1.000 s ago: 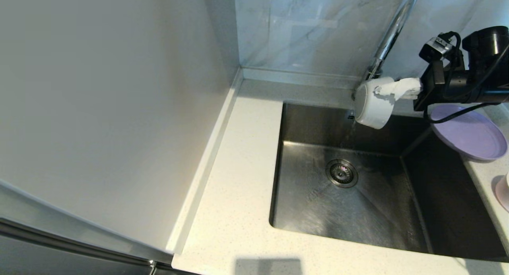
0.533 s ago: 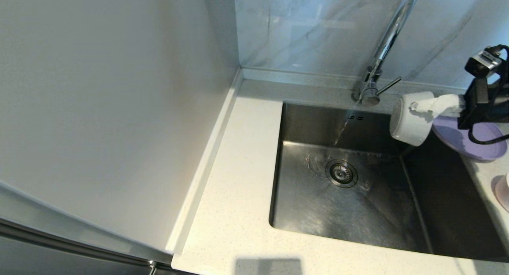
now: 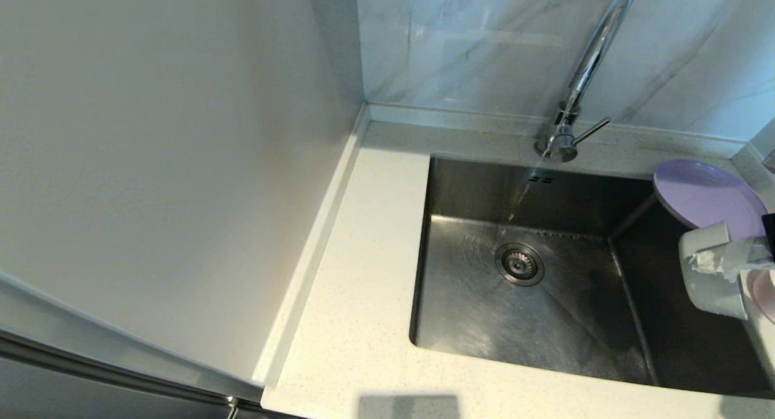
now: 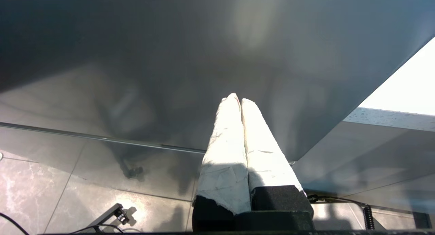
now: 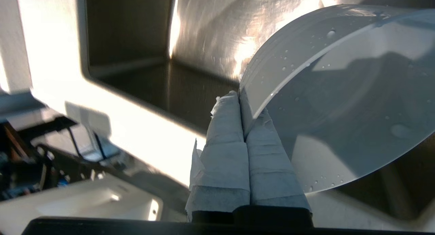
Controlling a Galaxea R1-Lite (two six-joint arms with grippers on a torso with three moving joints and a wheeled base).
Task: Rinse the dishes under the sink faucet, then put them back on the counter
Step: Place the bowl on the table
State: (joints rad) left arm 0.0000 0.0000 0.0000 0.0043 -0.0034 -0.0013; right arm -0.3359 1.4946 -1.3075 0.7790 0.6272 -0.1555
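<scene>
I'm holding a white cup (image 3: 714, 280) by its rim, my right gripper (image 5: 243, 106) clenched on the wall, out at the sink's (image 3: 521, 322) right edge beside the purple plate (image 3: 705, 198) on the counter (image 3: 363, 322). It's wet, so probably slick; stiff, light, likely breakable. The rim is the sensible place to pinch. My left gripper (image 4: 239, 101) is sitting closed, idle, down beside the cabinet. The faucet (image 3: 581, 74) is running.

No readable text, label, brand, number or sign showed anywhere in these views; nothing legible stood on any surface, from upper left of the frame down to lower right.
</scene>
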